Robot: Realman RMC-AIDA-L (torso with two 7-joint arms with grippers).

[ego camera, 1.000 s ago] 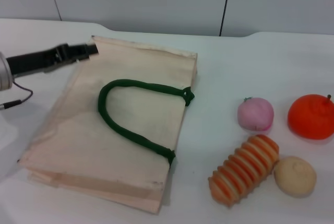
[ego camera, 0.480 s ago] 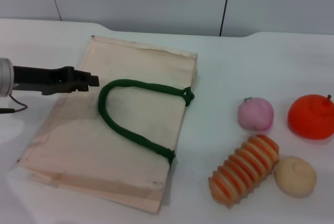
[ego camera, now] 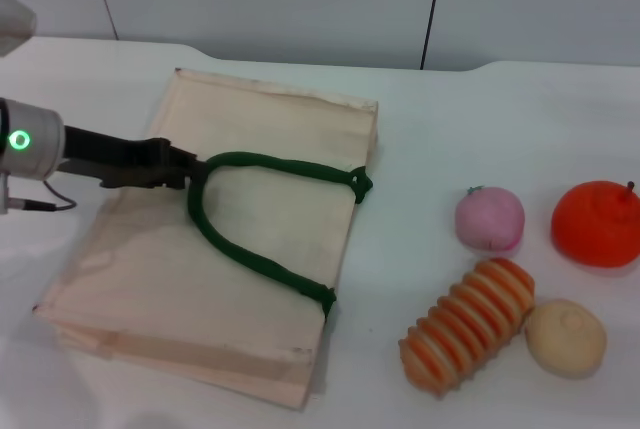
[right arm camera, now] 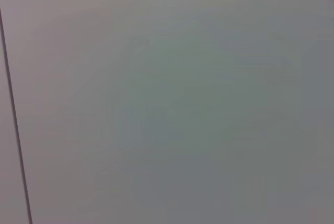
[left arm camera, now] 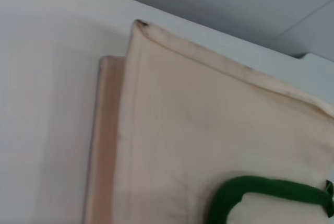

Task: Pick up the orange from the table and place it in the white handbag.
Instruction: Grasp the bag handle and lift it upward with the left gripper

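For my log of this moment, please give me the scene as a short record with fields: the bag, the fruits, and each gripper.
white handbag: lies flat on the table, green handle on top
orange: on the table, at the robot's right, apart from the bag, not held
other items: pink round fruit, striped ridged oblong, beige round item, all near the orange
left gripper: over the bag, tip at the bend of the handle; holds nothing that shows
right gripper: not in view
task state: orange not yet picked up
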